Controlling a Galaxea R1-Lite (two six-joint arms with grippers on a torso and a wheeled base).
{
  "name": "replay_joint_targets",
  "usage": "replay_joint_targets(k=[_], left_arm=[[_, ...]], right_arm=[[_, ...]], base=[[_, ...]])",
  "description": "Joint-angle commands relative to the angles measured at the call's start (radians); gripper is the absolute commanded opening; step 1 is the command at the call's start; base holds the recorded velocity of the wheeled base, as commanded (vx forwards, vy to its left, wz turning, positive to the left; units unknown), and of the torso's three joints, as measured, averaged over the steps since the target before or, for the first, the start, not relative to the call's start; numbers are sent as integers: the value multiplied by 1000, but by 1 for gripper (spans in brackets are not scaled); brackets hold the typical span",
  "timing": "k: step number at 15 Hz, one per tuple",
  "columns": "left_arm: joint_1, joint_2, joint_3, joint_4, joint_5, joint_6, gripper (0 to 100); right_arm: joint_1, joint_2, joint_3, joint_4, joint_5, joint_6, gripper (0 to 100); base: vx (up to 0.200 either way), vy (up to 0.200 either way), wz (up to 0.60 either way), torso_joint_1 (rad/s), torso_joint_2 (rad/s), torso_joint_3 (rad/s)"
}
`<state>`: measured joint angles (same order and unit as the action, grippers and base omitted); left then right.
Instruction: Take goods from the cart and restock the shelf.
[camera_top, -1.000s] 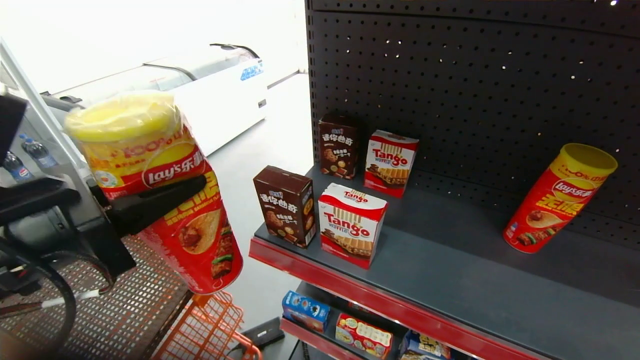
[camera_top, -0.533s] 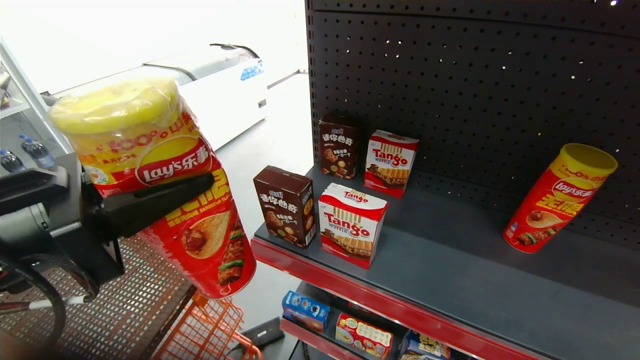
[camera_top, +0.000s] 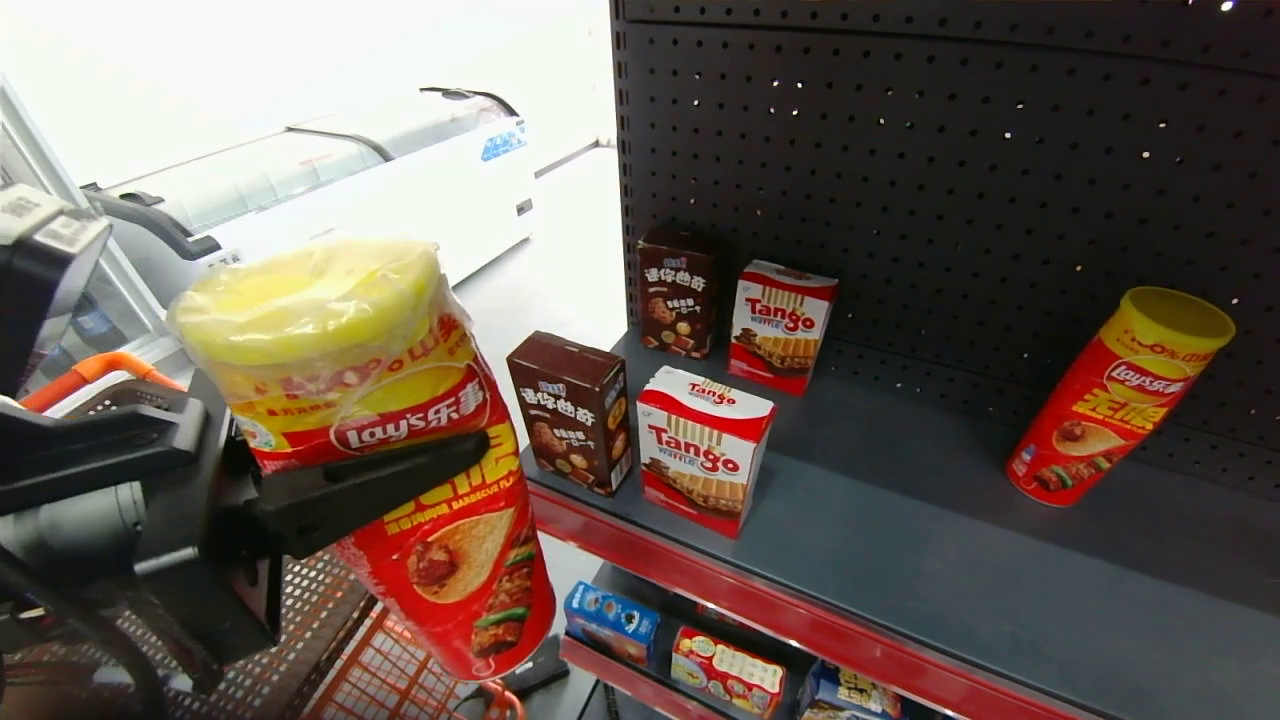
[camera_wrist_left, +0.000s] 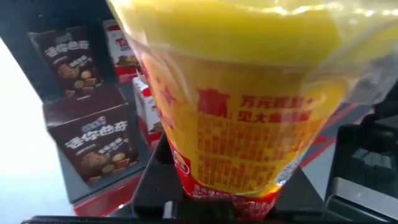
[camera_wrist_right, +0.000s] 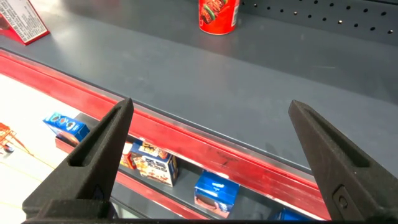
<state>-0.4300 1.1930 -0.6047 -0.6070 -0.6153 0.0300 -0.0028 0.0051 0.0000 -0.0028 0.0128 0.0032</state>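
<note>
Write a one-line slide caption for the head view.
Left gripper holds a chip can near the shelf, which carries four boxes and a second can.

The dark grey shelf (camera_top: 900, 540), red-edged in front, is carrying a front biscuit box (camera_top: 570, 410) just beside a front wafer box (camera_top: 703, 448). Behind them, it is carrying a rear biscuit box (camera_top: 676, 292) beside a rear wafer box (camera_top: 781, 325). A chip canister (camera_top: 1115, 395) is standing well apart, near the pegboard (camera_top: 950, 180).

A tall red chips can (camera_top: 400, 450) with a yellow lid, wrapped in clear film, is held tilted in the left tool (camera_top: 360, 440), above the orange cart (camera_top: 365, 665) and just beside the grey, red-edged shelf (camera_top: 900, 540).
</note>
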Motion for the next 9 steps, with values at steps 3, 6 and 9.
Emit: replay_joint_targets(k=[3,6,9], left_arm=[[-6,53,0,-56,-43,1,0],[-9,82,-60,-59,-113,1,0],[-21,86,-72,-57,-124,-1,0]], right_arm=[[0,1,0,0,1,-2,100],[0,1,0,0,3,-5,100],[0,1,0,0,3,-3,100]], base=[[0,0,0,0,0,0],[0,0,0,0,0,0],[0,0,-600,-2,6,1]])
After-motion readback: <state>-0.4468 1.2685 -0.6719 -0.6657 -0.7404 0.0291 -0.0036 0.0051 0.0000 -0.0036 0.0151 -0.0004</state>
